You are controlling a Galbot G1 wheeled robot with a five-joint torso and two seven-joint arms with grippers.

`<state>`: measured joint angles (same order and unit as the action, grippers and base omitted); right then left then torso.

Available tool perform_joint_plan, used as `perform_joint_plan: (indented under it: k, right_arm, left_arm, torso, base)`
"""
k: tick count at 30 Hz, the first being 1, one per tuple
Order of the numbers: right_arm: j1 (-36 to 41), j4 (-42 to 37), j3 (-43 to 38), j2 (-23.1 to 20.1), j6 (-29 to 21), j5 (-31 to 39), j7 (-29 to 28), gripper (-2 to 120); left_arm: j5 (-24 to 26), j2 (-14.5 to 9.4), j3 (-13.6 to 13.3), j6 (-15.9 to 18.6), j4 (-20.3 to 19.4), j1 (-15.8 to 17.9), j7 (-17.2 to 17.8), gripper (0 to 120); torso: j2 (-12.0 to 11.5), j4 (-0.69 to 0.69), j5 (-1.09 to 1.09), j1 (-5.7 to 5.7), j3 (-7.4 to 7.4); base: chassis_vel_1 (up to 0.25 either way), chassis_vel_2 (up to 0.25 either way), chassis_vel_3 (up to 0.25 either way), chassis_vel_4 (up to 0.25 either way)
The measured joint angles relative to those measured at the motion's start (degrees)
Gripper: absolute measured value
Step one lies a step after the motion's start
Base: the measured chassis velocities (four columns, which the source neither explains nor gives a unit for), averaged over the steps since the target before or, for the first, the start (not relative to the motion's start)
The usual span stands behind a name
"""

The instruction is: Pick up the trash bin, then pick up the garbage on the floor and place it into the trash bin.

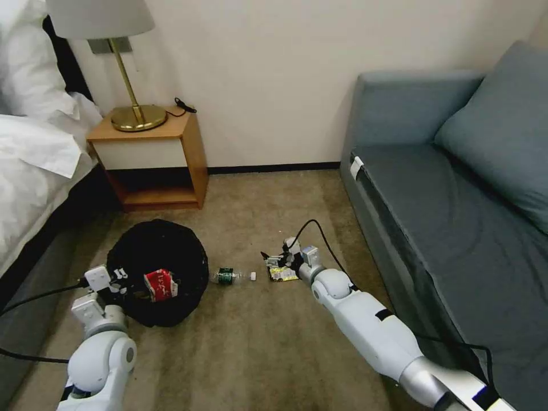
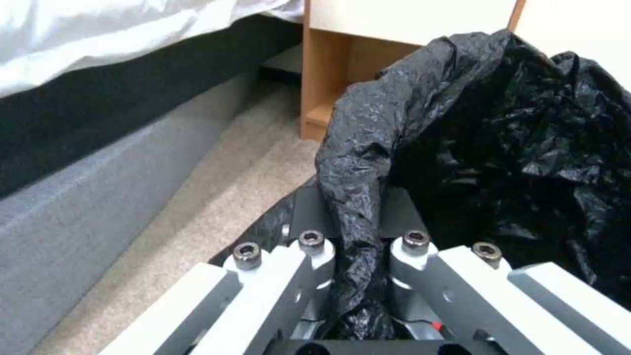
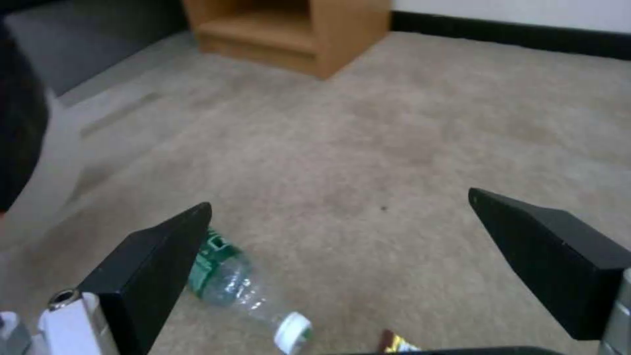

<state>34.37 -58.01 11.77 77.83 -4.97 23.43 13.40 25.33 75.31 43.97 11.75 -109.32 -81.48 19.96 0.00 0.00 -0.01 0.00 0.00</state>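
Far left: bed (image 1: 34, 154) and wooden nightstand (image 1: 157, 157) with a brass lamp (image 1: 134, 108). Left gripper (image 1: 117, 279) is at the near-left rim of the trash bin (image 1: 165, 251), clamped on a fold of its black liner; the left wrist view shows the bag pinched between the fingers (image 2: 309, 256). Bin is held up off the carpet (image 1: 251, 342) in front of the nightstand, with a red-and-white packet (image 1: 161, 284) already lying inside. Bag plastic is thin, soft and slippery, so I'd judge a hold on the liner alone could slip or tear; the firm rim under it is the better place to grip. Just right of the bin lies the clear bottle (image 1: 233, 276) on its side, green label, white cap; looks empty, so light, crushable and liable to roll — grab across the body. Label writing too small to read. Next right, the yellow-silver snack wrapper (image 1: 283, 274), flat, flimsy, light; pinch an edge. Print unreadable. Right gripper (image 1: 279, 264) hovers low right at the wrapper, jaws spread wide, holding nothing; the right wrist view has the bottle just beyond one fingertip (image 3: 177, 236). Far right: grey sofa (image 1: 456, 188).
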Motion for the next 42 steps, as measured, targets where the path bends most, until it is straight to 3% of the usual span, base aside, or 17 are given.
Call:
perform_joint_plan:
  k: [9,23,42]
  right_arm:
    - [-6.05,8.64,3.60,4.83,1.41,-1.86,4.27,100]
    - [-14.58,28.73,4.55,13.91,8.74,-12.83,12.99,100]
    - [-10.02,25.32,5.50,12.68,9.77,-12.55,11.18,100]
  left_arm:
    - [0.04,0.06,1.42,-0.64,1.57,0.65,0.00,5]
    - [1.62,-0.65,2.08,0.62,0.71,3.32,0.83,5]
    - [1.09,0.56,2.26,0.34,-0.13,2.21,0.85,5]
  torso:
    - [0.00,0.01,0.00,0.00,0.00]
    - [0.00,0.00,0.00,0.00,0.01]
    - [0.00,0.00,0.01,0.00,0.00]
  base:
    - [0.000,0.000,0.000,0.000]
    - [0.000,0.000,0.000,0.000]
    - [0.000,0.000,0.000,0.000]
